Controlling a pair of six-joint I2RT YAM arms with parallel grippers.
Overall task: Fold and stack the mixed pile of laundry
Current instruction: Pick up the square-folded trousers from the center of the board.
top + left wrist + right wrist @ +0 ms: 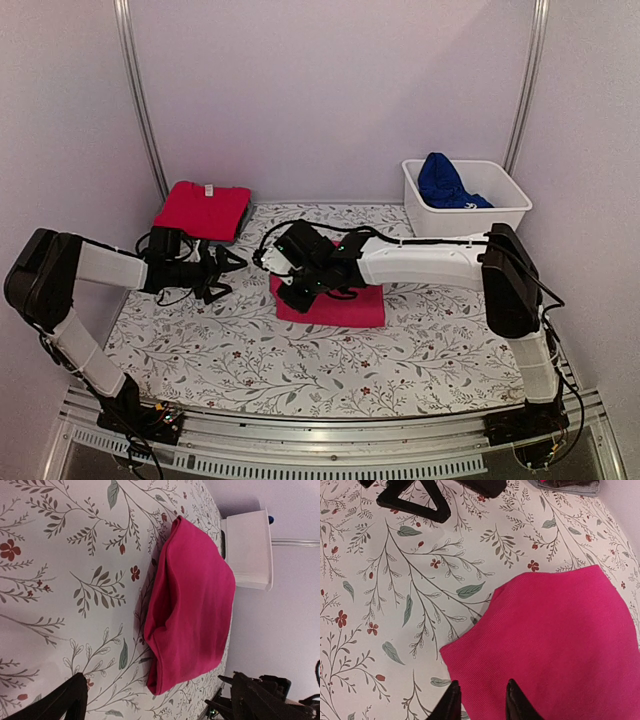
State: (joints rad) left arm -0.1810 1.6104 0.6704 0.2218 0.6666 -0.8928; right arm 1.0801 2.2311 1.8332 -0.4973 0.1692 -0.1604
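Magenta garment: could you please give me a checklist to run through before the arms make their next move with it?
1. The magenta garment is folded and lies flat: ok.
2. The right gripper is open over its edge, holding nothing: ok.
3. The left gripper is open and apart from the cloth: ok.
4. The red tee lies folded, its top bare: ok.
5. The blue garment is folded: not ok, it is bunched in the tub.
6. The magenta garment's hidden layers line up: cannot tell.
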